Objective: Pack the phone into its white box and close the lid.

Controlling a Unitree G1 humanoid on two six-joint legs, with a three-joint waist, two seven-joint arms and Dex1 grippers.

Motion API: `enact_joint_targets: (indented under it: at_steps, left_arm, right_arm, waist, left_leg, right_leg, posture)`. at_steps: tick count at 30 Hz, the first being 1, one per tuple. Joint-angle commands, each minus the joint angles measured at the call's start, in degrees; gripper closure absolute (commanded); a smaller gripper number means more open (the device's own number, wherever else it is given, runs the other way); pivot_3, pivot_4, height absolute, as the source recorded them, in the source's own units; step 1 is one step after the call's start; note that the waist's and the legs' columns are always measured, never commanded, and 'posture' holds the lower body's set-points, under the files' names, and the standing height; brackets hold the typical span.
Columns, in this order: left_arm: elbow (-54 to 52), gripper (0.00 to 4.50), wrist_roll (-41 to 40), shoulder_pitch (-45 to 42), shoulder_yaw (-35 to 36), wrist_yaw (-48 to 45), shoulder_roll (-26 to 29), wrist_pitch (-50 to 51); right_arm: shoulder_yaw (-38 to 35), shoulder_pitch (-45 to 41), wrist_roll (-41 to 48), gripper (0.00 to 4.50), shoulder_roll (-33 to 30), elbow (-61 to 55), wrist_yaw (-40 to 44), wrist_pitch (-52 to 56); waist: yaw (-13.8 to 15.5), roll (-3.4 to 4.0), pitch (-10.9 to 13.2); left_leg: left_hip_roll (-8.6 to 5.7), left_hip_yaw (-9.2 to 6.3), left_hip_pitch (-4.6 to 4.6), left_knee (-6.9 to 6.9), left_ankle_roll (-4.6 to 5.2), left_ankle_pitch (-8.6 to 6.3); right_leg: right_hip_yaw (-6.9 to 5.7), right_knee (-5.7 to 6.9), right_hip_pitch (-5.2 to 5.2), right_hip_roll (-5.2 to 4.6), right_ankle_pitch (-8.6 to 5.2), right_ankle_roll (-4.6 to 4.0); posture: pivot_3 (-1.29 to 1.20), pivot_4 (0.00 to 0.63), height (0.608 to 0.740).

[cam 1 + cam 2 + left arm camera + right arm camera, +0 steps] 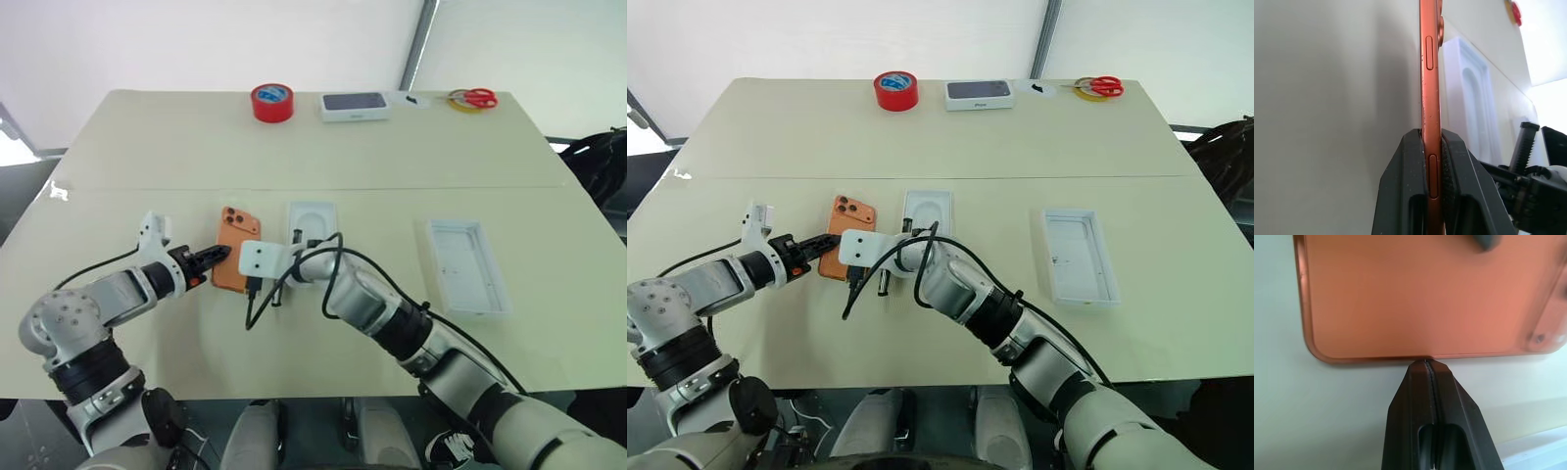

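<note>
Beige table, orange phone long axis running near-far, camera lenses at far end, left gripper clamping its left edge, right gripper pinched empty at its edge.

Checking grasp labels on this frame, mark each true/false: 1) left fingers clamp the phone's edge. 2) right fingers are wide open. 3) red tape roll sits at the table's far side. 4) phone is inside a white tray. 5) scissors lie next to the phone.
1) True: the left gripper pinches the phone by its side edge.
2) False: the right gripper is shut, tips against the phone's edge.
3) True: the red tape roll is at the far edge.
4) False: it is beside the white insert.
5) False: the scissors lie at the far edge.
</note>
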Motion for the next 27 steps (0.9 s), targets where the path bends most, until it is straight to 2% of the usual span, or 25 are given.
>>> enact_joint_targets:
  at_steps: [1, 4, 7, 11, 14, 18, 22, 27]
  left_arm:
    - [-0.6, 4.47, -3.1, -0.5, 1.2, 2.0, -0.1, 0.5]
    - [0.5, 4.47, -5.6, -2.9, 4.9, 4.5, -2.1, 0.5]
    - [0.5, 4.47, -8.8, -7.4, 9.5, 7.8, -6.1, 0.5]
    - [0.4, 4.47, -12.4, -12.3, 12.2, 13.4, -12.4, -0.4]
    - [-0.2, 4.47, -13.4, -13.6, 9.8, 17.5, -18.0, -1.7]
    - [1.3, 4.47, -10.2, -13.0, 3.8, 19.9, -21.9, -3.8]
    - [3.7, 4.47, -9.6, -12.8, 0.2, 20.1, -23.6, -7.2]
    - [6.2, 4.47, -7.7, -12.0, -4.4, 20.0, -23.4, -9.8]
  right_arm:
    - [-3.6, -0.7, 1.4, 4.5, -0.8, -5.4, 0.6, 0.8]
    - [-8.6, 0.1, 4.4, 4.5, -2.0, -11.0, 1.2, 2.3]
    - [-18.5, 2.8, 11.9, 4.5, -4.5, -19.1, 3.0, 2.4]
    - [-27.4, 5.6, 21.6, 4.5, -10.3, -23.9, 9.0, 9.4]
    - [-32.2, 8.6, 26.0, 4.5, -15.7, -24.8, 10.8, 10.7]
    - [-35.2, 12.8, 28.1, 4.5, -22.2, -25.8, 10.9, 9.6]
    - [-36.2, 15.5, 28.8, 4.5, -26.2, -26.6, 9.2, 9.1]
    - [-36.4, 16.6, 29.6, 4.5, -28.1, -27.0, 6.7, 8.8]
  waist:
    - [0.0, 0.01, 0.0]
    - [0.3, -0.01, 0.0]
    - [0.6, -0.13, 0.1]
    - [1.3, -0.16, 0.1]
    - [1.6, -0.17, 0.1]
    - [1.5, -0.2, 0.1]
    - [1.5, -0.2, 0.1]
    - [1.7, -0.2, 0.1]
  left_leg:
    - [0.0, 0.0, 0.0, 0.0, 0.0, 0.0]
    - [0.0, 0.0, -0.01, 0.0, 0.0, 0.0]
    - [-0.01, -0.06, -0.07, 0.0, 0.0, 0.0]
    - [-0.1, -0.07, -0.09, 0.02, 0.03, -0.01]
    - [-0.11, -0.04, -0.07, 0.03, 0.12, -0.06]
    - [-0.13, 0.01, -0.09, 0.01, 0.15, -0.08]
    - [-0.12, 0.04, -0.08, 0.02, 0.16, -0.07]
    - [-0.09, 0.05, -0.09, 0.1, 0.17, -0.07]
  right_leg:
    - [0.0, 0.01, 0.0, 0.0, 0.0, 0.0]
    - [0.0, 0.0, 0.0, 0.0, 0.0, 0.0]
    - [-0.05, -0.04, -0.01, -0.01, 0.0, 0.01]
    - [-0.08, -0.11, 0.07, -0.06, 0.01, 0.02]
    - [-0.08, -0.19, 0.13, -0.08, 0.01, 0.02]
    - [-0.06, -0.2, 0.09, -0.07, 0.0, 0.02]
    - [-0.06, -0.2, 0.09, -0.04, -0.01, 0.02]
    - [-0.05, -0.19, 0.09, -0.01, -0.01, 0.01]
  posture:
    - [0.0, 0.15, 0.739]
    - [0.0, 0.15, 0.739]
    - [0.0, 0.15, 0.739]
    - [0.0, 0.15, 0.739]
    - [0.0, 0.15, 0.739]
    - [0.0, 0.15, 0.739]
    - [0.0, 0.15, 0.739]
    - [0.0, 0.15, 0.739]
